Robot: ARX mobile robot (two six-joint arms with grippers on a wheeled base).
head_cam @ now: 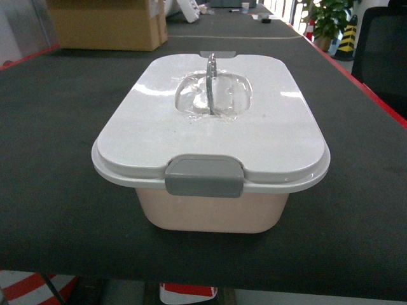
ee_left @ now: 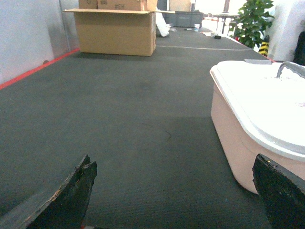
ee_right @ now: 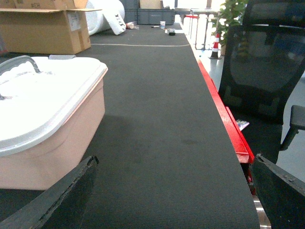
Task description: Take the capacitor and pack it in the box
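The left hand point(ee_left: 174, 191) stands wide, its two dark fingers point(ee_left: 71, 191) spread to the lower corners of the left wrist view with nothing between them, low over the dark grey bench point(ee_left: 119, 119); its right finger lies just beside the near corner of the box point(ee_left: 233, 143). The right hand point(ee_right: 174, 195) is likewise spread wide and holds nothing, with one worn finger at each lower corner of its view, the box point(ee_right: 52, 143) near its left finger and the red edge of the bench point(ee_right: 224, 119) to its right. In the head view the box point(head_cam: 213, 213) sits in the middle of the bench, its pale pink tub closed by the white lid point(head_cam: 210, 121), the grey latch point(head_cam: 203, 176) at the near side and the thin handle point(head_cam: 211, 79) upright in the lid's hollow. No capacitor shows in any view. Farther off stand a brown cardboard carton point(head_cam: 108, 25), a black mesh chair point(ee_right: 267, 62) past the red edge, and a potted plant point(head_cam: 327, 19).
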